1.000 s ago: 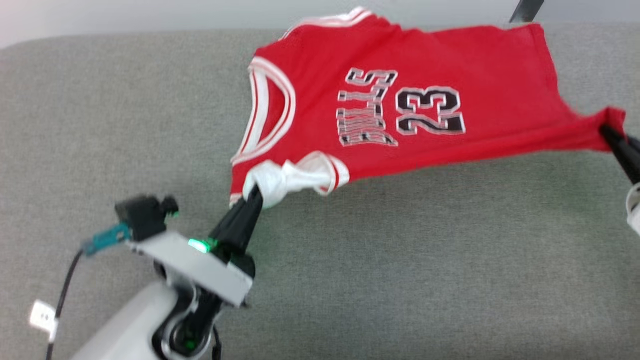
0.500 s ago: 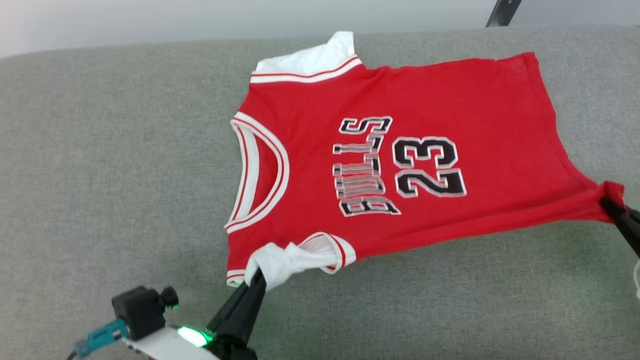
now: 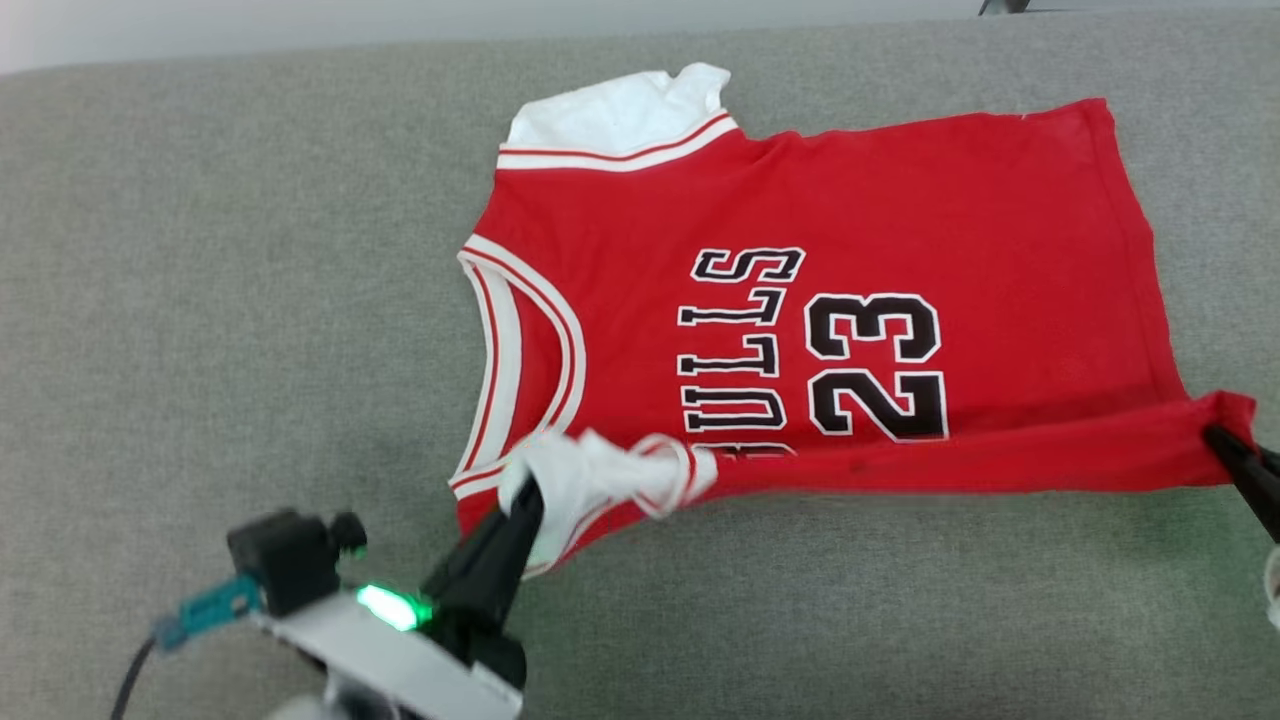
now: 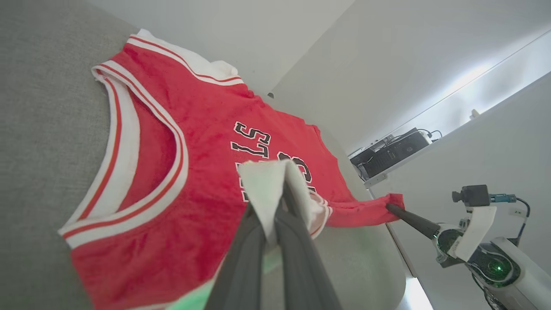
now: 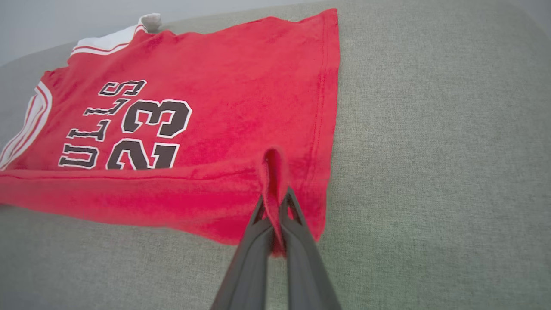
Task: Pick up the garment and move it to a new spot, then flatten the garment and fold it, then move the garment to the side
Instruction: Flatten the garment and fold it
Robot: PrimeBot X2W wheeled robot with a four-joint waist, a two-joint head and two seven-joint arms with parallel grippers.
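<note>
We see the garment: red jersey, white sleeves, striped trim, black white-outlined lettering and "23", front up. It lies spread on the grey upholstered surface, near edge rolled over. Left gripper clamps the bunched near sleeve; right gripper pinches the hem corner. Pale wall behind, dark equipment on a ledge.

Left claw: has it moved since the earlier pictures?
Yes. The left claw carried the white sleeve toward the far edge of the grey cushion.
</note>
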